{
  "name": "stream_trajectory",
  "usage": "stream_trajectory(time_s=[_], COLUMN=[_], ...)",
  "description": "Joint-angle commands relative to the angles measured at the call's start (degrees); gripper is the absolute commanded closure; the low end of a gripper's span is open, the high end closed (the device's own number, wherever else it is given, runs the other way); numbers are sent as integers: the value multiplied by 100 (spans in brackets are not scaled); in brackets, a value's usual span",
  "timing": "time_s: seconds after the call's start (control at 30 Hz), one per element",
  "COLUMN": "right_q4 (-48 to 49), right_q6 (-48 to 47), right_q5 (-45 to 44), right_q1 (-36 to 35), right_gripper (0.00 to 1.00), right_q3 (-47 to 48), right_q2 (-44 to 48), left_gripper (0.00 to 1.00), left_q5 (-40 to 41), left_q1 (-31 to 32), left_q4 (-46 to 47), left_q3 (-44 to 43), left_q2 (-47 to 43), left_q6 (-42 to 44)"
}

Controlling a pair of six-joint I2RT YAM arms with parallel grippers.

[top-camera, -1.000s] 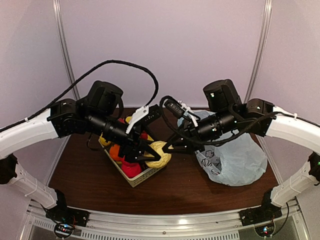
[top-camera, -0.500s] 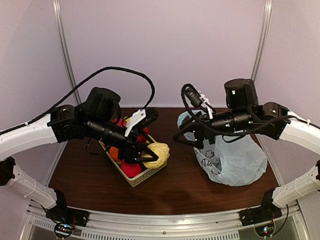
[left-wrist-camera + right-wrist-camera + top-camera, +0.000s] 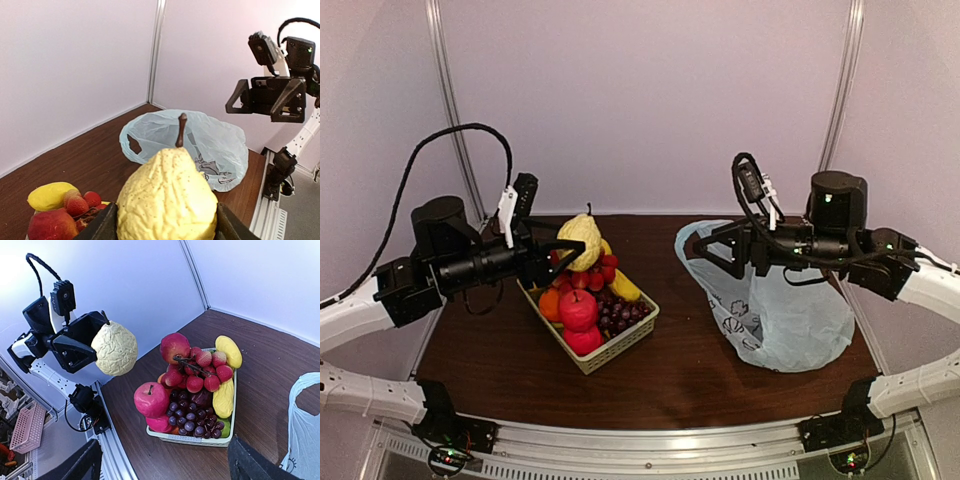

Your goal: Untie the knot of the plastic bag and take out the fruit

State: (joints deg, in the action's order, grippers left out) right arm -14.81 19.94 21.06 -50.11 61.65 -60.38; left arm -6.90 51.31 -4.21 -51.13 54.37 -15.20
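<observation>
My left gripper (image 3: 570, 246) is shut on a lumpy yellow pear-shaped fruit (image 3: 582, 240) and holds it in the air above the far end of the basket (image 3: 620, 350). In the left wrist view this fruit (image 3: 167, 195) fills the gap between the jaws, stem up. The pale blue plastic bag (image 3: 790, 320) lies slumped on the table at the right, mouth open, its loop handles apart. No knot shows. My right gripper (image 3: 715, 250) hangs open and holds nothing above the bag's left edge. Its fingers (image 3: 75, 465) frame the basket from the right wrist view.
The white basket's rim (image 3: 190, 439) encloses a red apple (image 3: 151, 399), purple grapes (image 3: 192, 415), lychees and yellow pieces (image 3: 223, 397). Brown table with pale walls behind and at both sides; a metal rail (image 3: 650, 440) runs along the near edge.
The right gripper opened, let go of the yellow fruit and drew back right over the bag. The left arm lifted the fruit up and back to the left.
</observation>
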Motion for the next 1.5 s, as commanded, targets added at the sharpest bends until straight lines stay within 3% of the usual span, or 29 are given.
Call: stream_trajectory(time_s=[0.0,0.23,0.5,1.47], right_q4=[475,797,970,1103], right_q6=[231,415,520,616], right_q5=[-199,-205,-164,-246], right_q1=[16,18,16,18], right_gripper=[13,13,12,12], right_q3=[-191,-387,-467,-715], right_q2=[81,78,46,176], left_gripper=[54,54,54,52], left_q5=[518,1119,1279,976], left_q1=[-258,-345,-415,-543], left_q4=[1175,1304,1493,1575], left_q3=[487,872,1286,1449], left_q2=[-172,-304,-348,192], left_q6=[-326,-651,-976,-1577])
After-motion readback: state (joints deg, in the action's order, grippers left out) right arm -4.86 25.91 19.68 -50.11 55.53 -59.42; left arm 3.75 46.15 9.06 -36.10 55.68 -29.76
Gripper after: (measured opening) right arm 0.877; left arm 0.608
